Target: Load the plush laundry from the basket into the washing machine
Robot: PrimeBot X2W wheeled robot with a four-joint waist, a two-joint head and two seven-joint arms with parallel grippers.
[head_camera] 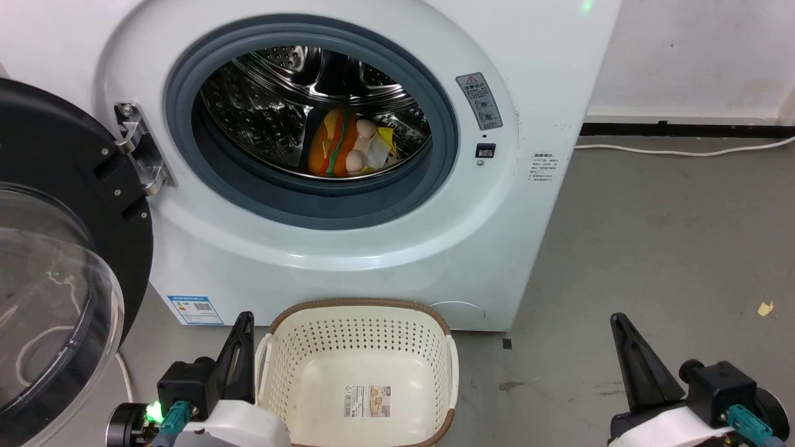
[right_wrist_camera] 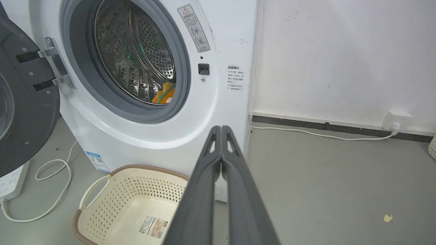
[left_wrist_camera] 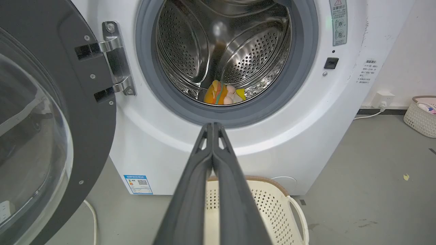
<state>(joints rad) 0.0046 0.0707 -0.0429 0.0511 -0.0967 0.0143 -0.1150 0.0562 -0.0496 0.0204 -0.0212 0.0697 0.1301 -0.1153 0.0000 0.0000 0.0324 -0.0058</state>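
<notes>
The plush laundry (head_camera: 345,148) lies inside the steel drum of the white washing machine (head_camera: 385,261), near the drum's front; its orange part and peach limbs show in the left wrist view (left_wrist_camera: 223,96), and an orange edge in the right wrist view (right_wrist_camera: 164,94). The cream basket (head_camera: 357,347) stands on the floor before the washer with only its label sticker inside. My left gripper (head_camera: 246,318) is shut with nothing held, just left of the basket. My right gripper (head_camera: 616,319) is shut and holds nothing, well right of the basket.
The washer's black-rimmed clear door (head_camera: 56,285) hangs open at the left. A white cable (head_camera: 683,149) runs along the wall base. A power strip and looped cord (right_wrist_camera: 10,183) lie on the grey floor. Another small basket (left_wrist_camera: 422,115) stands by the wall.
</notes>
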